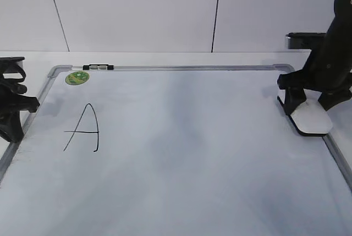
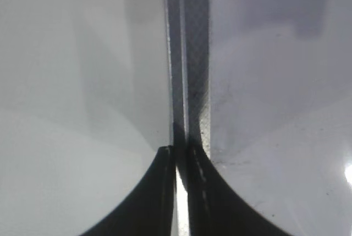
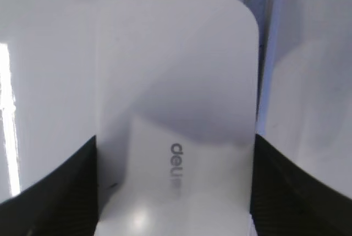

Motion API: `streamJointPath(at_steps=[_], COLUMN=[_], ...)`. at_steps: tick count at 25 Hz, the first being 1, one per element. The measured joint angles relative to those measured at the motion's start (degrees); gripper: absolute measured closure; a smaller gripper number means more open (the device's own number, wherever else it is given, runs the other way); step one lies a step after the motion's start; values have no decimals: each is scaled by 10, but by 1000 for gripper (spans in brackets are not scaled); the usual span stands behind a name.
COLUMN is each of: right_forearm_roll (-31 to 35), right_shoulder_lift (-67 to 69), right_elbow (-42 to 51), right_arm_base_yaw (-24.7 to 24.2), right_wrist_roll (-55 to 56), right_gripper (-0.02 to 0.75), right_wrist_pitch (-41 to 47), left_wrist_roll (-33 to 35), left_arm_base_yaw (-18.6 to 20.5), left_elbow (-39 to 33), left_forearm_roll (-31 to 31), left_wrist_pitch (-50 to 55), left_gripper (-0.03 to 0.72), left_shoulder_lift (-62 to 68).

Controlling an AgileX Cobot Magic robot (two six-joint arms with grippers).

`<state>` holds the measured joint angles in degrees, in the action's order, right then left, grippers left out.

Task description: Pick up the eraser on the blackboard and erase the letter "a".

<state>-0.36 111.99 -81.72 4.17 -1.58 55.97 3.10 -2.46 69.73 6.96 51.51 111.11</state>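
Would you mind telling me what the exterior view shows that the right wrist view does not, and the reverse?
Only the exterior view shows the capital "A", the green sticker, the clip on the top frame and the left gripper at the board's left edge. No lowercase "a" is visible there. Only the right wrist view shows the grey "deli" lettering on the eraser's top. Both show the white eraser between the right gripper jaws, lying on the blackboard by its right frame.
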Motion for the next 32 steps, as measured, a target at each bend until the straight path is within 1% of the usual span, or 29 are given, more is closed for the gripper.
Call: streamJointPath(at_steps=[16,21,25,29,32], right_forearm_roll=[-11,-11,-8,-9,-14], right_shoulder_lift=[5,6,6,6,6], right_elbow=[0,0,0,-24,-78], right_arm_base_yaw=[0,0,0,0,0], right_wrist_roll=[-1,-1,-1,-1,-1], right_gripper=[194,132,126,137,142], right_wrist_pitch=[0,0,4,44,90], left_wrist_roll=[1,1,1,1,1], left_arm_base_yaw=[0,0,0,0,0], left_elbow=[0,0,0,0,0], left_forearm_roll=[1,1,1,1,1], left_wrist_pitch=[0,0,0,0,0], left_gripper=[664,664,664,664,662], left_shoulder_lift=[0,0,0,0,0])
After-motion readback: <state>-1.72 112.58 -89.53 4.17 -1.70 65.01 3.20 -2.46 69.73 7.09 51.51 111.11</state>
